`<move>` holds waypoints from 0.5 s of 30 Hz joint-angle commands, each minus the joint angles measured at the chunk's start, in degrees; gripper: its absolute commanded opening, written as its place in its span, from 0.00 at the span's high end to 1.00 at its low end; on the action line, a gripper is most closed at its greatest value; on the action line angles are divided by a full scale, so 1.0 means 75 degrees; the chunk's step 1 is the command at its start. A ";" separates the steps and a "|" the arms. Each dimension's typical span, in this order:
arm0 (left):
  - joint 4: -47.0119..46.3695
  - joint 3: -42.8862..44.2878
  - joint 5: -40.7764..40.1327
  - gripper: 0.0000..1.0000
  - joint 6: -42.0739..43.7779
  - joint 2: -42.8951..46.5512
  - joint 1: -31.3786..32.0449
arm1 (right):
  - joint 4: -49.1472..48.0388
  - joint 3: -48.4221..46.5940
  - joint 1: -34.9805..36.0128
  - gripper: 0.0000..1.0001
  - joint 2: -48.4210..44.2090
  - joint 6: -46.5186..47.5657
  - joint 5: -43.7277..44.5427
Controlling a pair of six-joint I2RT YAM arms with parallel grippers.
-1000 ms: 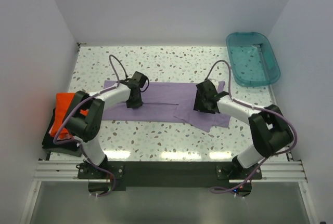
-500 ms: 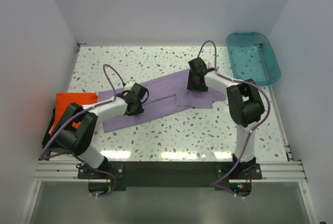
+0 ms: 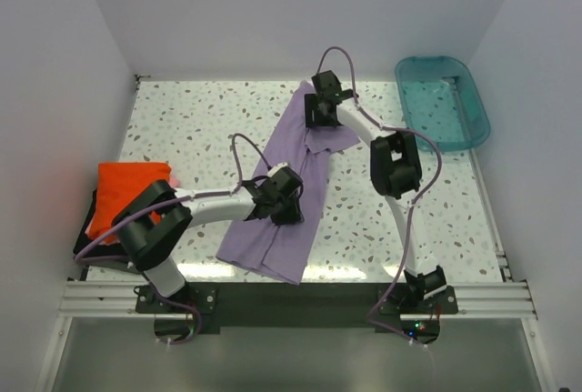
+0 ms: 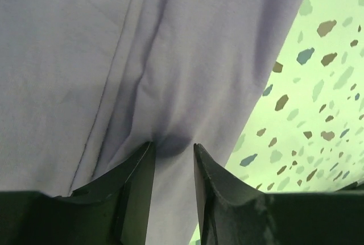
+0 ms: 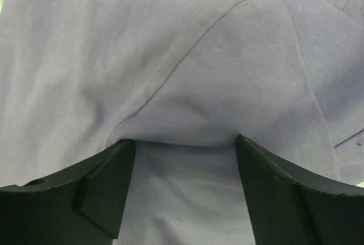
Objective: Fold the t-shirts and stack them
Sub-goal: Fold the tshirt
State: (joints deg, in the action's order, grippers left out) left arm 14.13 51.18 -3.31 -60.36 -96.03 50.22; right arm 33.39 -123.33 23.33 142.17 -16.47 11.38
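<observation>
White walls (image 3: 273,10) on 3 sides, speckled terrazzo table (image 3: 182,110), teal plastic tub (image 3: 443,101) far-right corner, alu rail (image 3: 291,299) at near edge

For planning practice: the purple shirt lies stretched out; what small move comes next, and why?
Probably open the left gripper: it is only partly open over the lavender t-shirt, which lies stretched flat, and the right gripper stands open over the far end.

Now the lavender t-shirt (image 3: 298,157) is seen as soft matt cloth, fine-knit and lightly creased. The table (image 3: 200,119) is shown smooth, speckled, faintly glossy. The teal tub (image 3: 446,105) is caught as translucent, shiny plastic.
</observation>
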 commanded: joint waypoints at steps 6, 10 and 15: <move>0.2003 0.0594 -0.1193 0.59 0.1203 0.0708 0.0078 | 0.0318 0.0704 -0.0006 0.08 -0.1540 0.0239 -0.0217; 0.2533 0.0198 -0.1995 0.60 0.1263 0.1166 0.0113 | 0.0284 0.1535 0.0041 0.08 -0.2488 -0.0217 -0.0029; 0.3013 -0.0237 -0.2826 0.60 0.1134 0.1577 0.0171 | -0.0103 0.2849 0.0229 0.08 -0.2925 -0.0827 0.0147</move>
State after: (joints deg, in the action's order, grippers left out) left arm 31.57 51.11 -17.04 -52.73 -85.80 50.85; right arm 34.54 -105.38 23.97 123.02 -19.03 11.03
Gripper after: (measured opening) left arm 0.401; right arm 0.918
